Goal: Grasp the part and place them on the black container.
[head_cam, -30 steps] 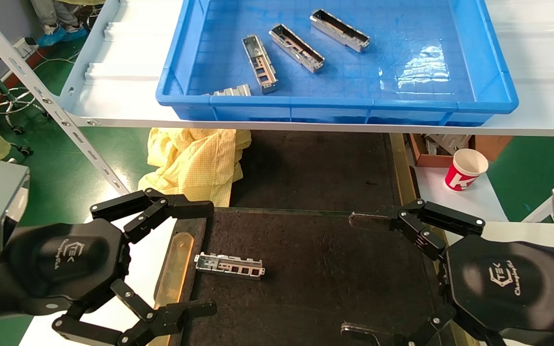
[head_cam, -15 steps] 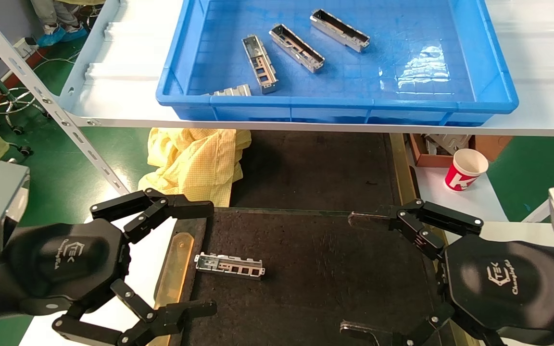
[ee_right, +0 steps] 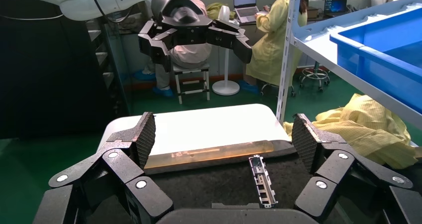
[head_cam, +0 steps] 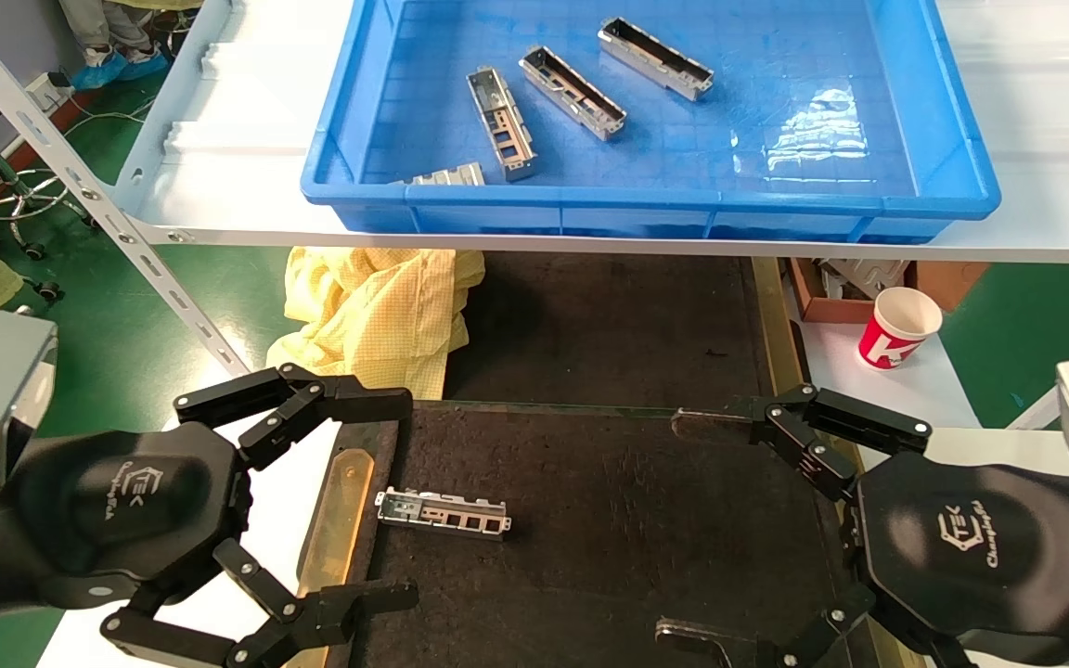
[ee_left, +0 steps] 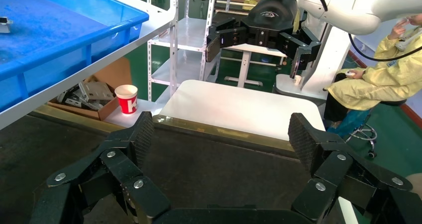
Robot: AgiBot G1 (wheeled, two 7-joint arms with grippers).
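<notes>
1. Blue bin (head_cam: 952,199) sits far, up on white shelf (head_cam: 247,130), w/ four silver parts inside; nearest-left one (head_cam: 446,174) lies against bin's near wall, other three mid-bin.
2. Black container (head_cam: 646,520) lies near, on white counter (head_cam: 887,371); one part (head_cam: 443,512) already on it, left side, long axis running left-right.
3. Left hand (head_cam: 377,496) hovers at container's left edge, fingers wide apart, empty. That placed part lies just right of it.
4. Right hand (head_cam: 694,529) at container's right edge, fingers also wide apart, empty.
5. Judgement: next pick = bin parts, far from both hands; they lie left of bin centre, long axes angled, so left arm looks nearer.
</notes>
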